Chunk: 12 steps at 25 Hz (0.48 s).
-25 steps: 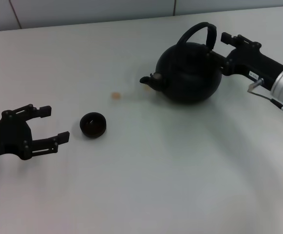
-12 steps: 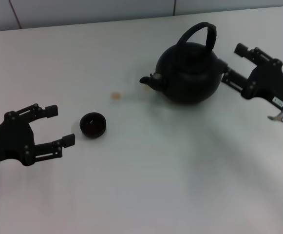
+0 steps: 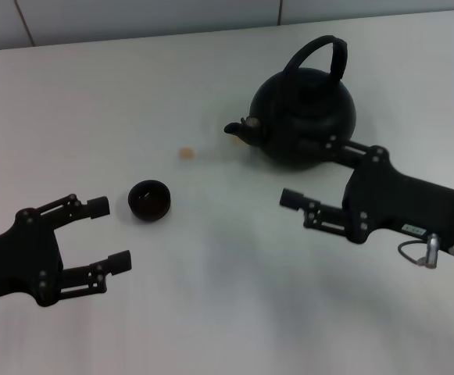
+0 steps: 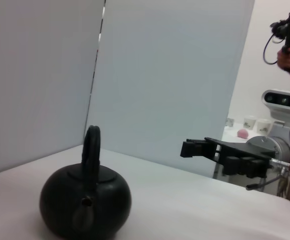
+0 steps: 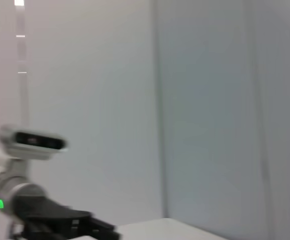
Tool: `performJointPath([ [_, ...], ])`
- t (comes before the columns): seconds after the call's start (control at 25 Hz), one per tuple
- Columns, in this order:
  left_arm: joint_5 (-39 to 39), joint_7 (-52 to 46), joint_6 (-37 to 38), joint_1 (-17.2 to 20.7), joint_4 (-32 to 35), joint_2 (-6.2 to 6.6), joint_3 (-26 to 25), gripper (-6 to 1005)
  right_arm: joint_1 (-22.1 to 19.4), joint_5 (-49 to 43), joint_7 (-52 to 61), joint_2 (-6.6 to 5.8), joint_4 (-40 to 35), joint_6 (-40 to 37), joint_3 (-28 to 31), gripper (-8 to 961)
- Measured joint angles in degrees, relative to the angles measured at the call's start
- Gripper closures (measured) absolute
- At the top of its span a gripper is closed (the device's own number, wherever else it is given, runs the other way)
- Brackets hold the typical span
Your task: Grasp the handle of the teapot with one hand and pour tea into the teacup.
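Teapot: the teapot [image 3: 303,117] stands upright just right of the middle of the white worktop [image 3: 227,312], spout toward the teacup; contents hidden
Handle: the handle [image 3: 320,55] arches over the lid, untouched
Teacup: the teacup [image 3: 149,200] sits left of the teapot, well apart; inside too dark to read
Left gripper: the left gripper [image 3: 108,234] is just near the teacup; fingers spread, empty
Right gripper: the right gripper [image 3: 312,176] is in front of the teapot; fingers spread, the far one partly lost against the pot

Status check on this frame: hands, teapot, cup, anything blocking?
Left hand open, empty, near the teacup. Right hand open, empty, in front of the teapot, off the handle. Teapot upright on the table. Nothing between pot and cup.
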Motion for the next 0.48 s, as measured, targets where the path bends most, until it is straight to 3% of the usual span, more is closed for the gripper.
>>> performJointPath([
  [0.24, 0.0, 4.7, 0.6, 1.1, -2.1, -0.07, -0.3, 139, 1.5, -6.5, 0.0, 0.15, -0.4, -1.1, 0.0, 251],
  [0.48, -0.1, 5.9, 0.8, 1.3, -3.3, -0.09, -0.2, 139, 1.7, -7.4, 0.0, 0.22, -0.4, -0.9, 0.2, 251],
])
